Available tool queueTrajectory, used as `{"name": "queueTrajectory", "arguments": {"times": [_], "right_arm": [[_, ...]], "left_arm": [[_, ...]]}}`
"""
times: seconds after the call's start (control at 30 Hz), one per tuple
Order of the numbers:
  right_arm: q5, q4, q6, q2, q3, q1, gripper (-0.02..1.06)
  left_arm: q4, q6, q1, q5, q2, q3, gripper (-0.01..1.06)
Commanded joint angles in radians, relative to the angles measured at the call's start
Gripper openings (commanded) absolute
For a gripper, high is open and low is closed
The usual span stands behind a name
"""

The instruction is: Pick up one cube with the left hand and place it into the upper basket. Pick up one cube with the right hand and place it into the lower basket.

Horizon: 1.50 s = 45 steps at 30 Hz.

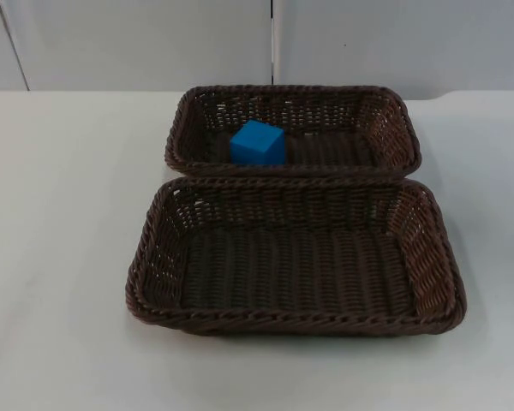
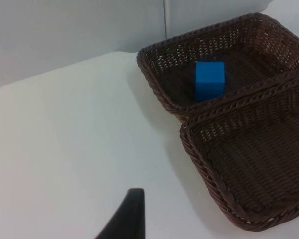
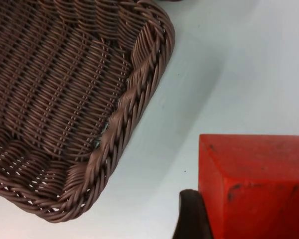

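Two brown wicker baskets sit on the white table (image 1: 60,257), long sides touching. The upper basket (image 1: 394,128) lies nearer the grey partition wall (image 1: 137,43); the lower basket (image 1: 428,257) is the larger one in the top view, nearer the camera.

Cubes counted: two. One blue cube (image 1: 258,143) rests upright on the floor of the upper basket, left of its centre and close to the rim shared with the lower basket. One red cube (image 3: 259,184) appears in the right wrist view, held above the table by the right gripper, seen beside a rounded corner of a wicker basket. The lower basket holds nothing in the top view.

Left gripper (image 2: 127,221): one black fingertip is seen in the left wrist view, above bare table, well off to the side of both baskets. Both baskets and the blue cube are seen from there. Its fingers are spread wide.

Right gripper (image 3: 194,216): one black fingertip stands right against the left face of the red cube. The second finger is not seen, but the fingers are closed on the cube. The cube's top face is clean; the front face carries dark scuff marks.
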Motion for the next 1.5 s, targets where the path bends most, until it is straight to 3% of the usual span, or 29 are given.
{"name": "queueTrajectory", "arguments": {"times": [0.0,0.53,0.8,1.0,1.47], "right_arm": [[-0.004,0.006,0.002,-0.008,-0.004,0.006,0.0],[-0.02,0.063,0.002,-0.008,-0.004,0.007,0.0],[-0.057,0.18,-0.053,-0.008,-0.004,0.012,0.0],[-0.143,0.178,-0.065,0.017,-0.015,0.131,0.0],[-0.139,0.178,-0.065,0.34,-0.271,0.39,0.0]], "left_arm": [[-0.009,-0.007,-0.002,-0.013,-0.006,0.002,0.98],[-0.013,-0.016,-0.002,-0.026,-0.006,0.002,0.98],[-0.013,-0.018,-0.002,-0.028,-0.006,0.002,0.98],[-0.013,-0.018,-0.002,-0.03,-0.006,0.002,0.98],[-0.011,-0.018,-0.002,-0.03,-0.006,0.002,0.98]]}}
